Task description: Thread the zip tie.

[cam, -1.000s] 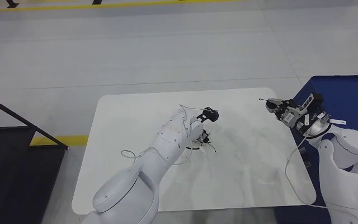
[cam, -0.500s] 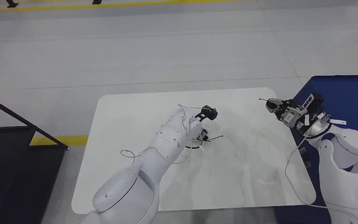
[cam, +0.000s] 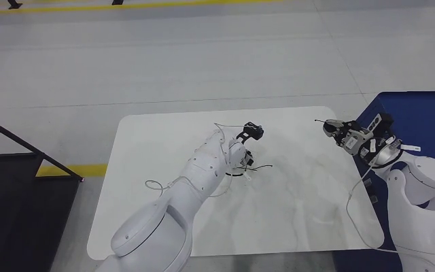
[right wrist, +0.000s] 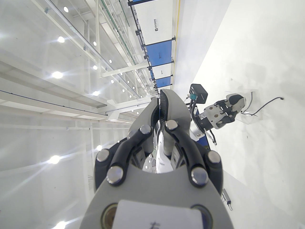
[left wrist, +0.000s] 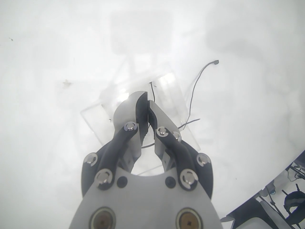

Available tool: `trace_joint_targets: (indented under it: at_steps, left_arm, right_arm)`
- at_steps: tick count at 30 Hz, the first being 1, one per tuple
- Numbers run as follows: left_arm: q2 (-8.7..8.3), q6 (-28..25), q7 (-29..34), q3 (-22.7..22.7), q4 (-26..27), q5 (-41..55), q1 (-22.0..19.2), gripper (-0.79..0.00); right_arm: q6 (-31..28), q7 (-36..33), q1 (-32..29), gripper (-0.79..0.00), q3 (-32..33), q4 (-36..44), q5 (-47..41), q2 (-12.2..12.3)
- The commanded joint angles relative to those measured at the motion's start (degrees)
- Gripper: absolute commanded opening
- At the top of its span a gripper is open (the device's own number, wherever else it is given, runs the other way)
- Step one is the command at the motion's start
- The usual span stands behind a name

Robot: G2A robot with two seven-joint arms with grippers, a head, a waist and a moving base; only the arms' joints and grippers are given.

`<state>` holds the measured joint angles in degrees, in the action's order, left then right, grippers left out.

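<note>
Left tool [left wrist: 148, 99] is clamping a thin black zip tie [left wrist: 216, 61] over a clear plastic plate [left wrist: 169, 85] on the white bench [cam: 156, 177]. Being light, springy and slippery, the tie is probably best pinched near its tip. Right tool [right wrist: 159, 101], fingers together, is hovering well apart.

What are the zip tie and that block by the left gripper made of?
The zip tie looks like flexible black plastic: thin and bent in a loose curve. The block is see-through with bright edges, probably clear acrylic, possibly glass.
</note>
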<state>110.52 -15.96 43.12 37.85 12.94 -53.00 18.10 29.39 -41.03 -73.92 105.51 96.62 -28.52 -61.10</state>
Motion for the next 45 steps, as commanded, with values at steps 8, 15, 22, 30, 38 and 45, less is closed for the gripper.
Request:
trace_joint_targets:
  at_steps: [8, 15, 22, 30, 38, 45]
  left_arm:
    - [0.15, -1.07, -1.32, -0.54, 0.03, -1.65, 0.64, -0.711]
    - [0.28, -1.20, -1.54, -0.80, -0.56, -2.58, 1.04, -0.702]
    - [0.48, -1.19, -1.50, -0.81, -0.53, -3.00, 0.88, -0.785]
    - [0.57, -0.21, -1.63, -0.46, 0.06, -3.02, 0.31, -0.785]
    - [-0.01, -1.13, -1.13, 0.51, 3.04, -2.46, -0.37, -0.785]
    - [-1.77, 1.46, -2.04, 1.70, 8.57, -3.82, 0.79, -0.785]
  right_arm:
    - [0.00, 0.00, 0.00, -0.785, 0.00, 0.00, 0.00, 0.00]
    - [0.00, 0.00, 0.00, -0.785, 0.00, 0.00, 0.00, 0.00]
    - [0.00, 0.00, 0.00, -0.785, 0.00, 0.00, 0.00, 0.00]
    - [0.00, 0.00, 0.00, -0.785, 0.00, 0.00, 0.00, 0.00]
    - [0.00, 0.00, 0.00, -0.785, 0.00, 0.00, 0.00, 0.00]
    - [0.00, 0.00, 0.00, -0.785, 0.00, 0.00, 0.00, 0.00]
